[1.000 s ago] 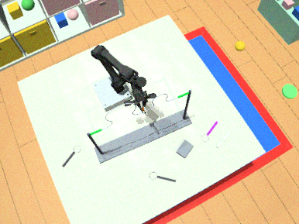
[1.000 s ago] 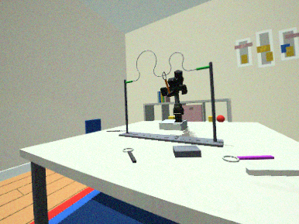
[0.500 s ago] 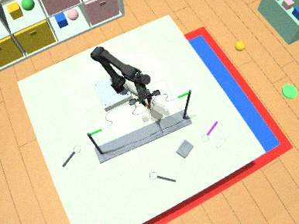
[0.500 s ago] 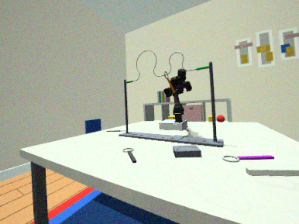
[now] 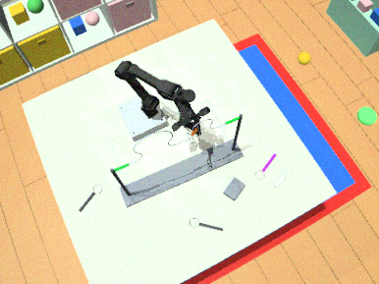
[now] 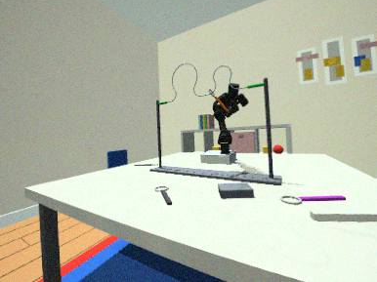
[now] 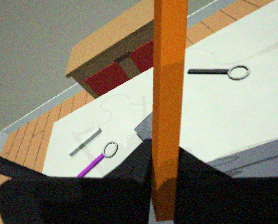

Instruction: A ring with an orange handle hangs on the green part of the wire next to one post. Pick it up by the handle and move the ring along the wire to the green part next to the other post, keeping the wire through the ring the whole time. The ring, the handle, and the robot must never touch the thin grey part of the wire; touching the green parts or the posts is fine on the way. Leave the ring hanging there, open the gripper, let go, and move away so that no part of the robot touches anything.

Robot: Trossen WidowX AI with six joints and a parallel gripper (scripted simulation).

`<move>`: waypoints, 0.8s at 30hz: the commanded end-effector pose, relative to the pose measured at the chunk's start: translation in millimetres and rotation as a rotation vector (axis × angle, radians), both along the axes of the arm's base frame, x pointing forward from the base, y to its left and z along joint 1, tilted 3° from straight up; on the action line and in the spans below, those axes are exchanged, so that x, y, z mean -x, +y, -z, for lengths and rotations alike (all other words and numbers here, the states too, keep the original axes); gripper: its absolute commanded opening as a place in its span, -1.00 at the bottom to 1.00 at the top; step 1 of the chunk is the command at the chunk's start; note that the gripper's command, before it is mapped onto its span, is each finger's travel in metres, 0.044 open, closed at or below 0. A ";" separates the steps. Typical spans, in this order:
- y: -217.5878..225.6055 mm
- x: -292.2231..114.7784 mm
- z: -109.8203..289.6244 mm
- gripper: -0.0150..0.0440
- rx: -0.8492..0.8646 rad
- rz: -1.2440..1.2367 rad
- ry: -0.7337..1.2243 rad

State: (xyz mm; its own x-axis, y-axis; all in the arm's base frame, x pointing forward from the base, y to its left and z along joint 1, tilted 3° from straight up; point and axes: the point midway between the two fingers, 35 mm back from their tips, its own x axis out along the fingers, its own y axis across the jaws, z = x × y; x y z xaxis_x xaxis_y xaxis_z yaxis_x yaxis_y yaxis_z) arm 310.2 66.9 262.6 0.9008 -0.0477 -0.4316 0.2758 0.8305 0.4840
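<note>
My gripper is shut on the orange handle of the ring. In the exterior view the ring sits around the thin grey wire in the dip between its two humps, right of the wire's middle. The wire runs between two dark posts on a grey base. Green wire ends sit by the posts, one on one side and one on the other. The ring itself is hidden in the wrist view.
Spare rings with handles lie on the white table: a dark one, another dark one, and a purple one. A grey block and a white bar lie near the base.
</note>
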 end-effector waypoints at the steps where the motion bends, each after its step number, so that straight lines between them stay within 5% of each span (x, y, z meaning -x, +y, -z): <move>1: 14.3 -4.1 -11.3 -1.00 -0.107 -0.010 -0.026; 24: 57.9 -10.5 -70.9 -1.00 -0.595 -0.037 -0.139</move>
